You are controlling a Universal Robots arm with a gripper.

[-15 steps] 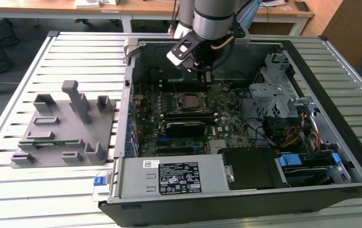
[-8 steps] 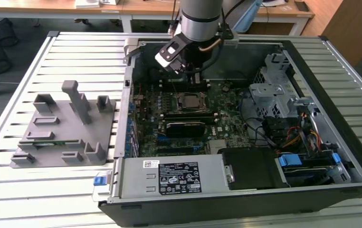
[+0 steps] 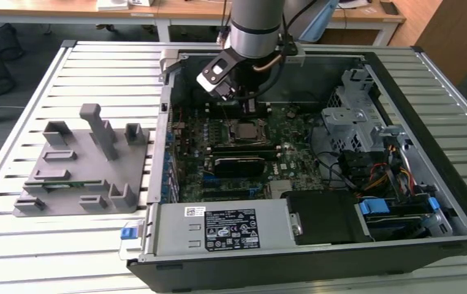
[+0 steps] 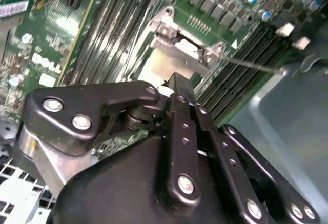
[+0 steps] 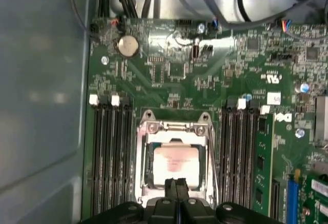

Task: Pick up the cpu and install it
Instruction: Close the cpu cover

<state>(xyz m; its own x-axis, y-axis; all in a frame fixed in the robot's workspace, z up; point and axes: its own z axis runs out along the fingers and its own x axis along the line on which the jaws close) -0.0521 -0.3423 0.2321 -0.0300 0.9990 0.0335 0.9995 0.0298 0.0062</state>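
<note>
Now 1 cpu point(image 5: 176, 162) in socket point(image 5: 177, 129), tool point(image 5: 177, 183) closed above.

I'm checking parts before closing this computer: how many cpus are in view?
1. The cpu lies in the metal socket frame on the green board, right by the shut tool. No other is in view.

The cpu point(image 5: 175, 161) was a small flat square chip with a pale silvery top and a thin darker rim. It lay flat and level, seated inside the opening of the metal socket frame point(image 5: 148, 155).
</note>
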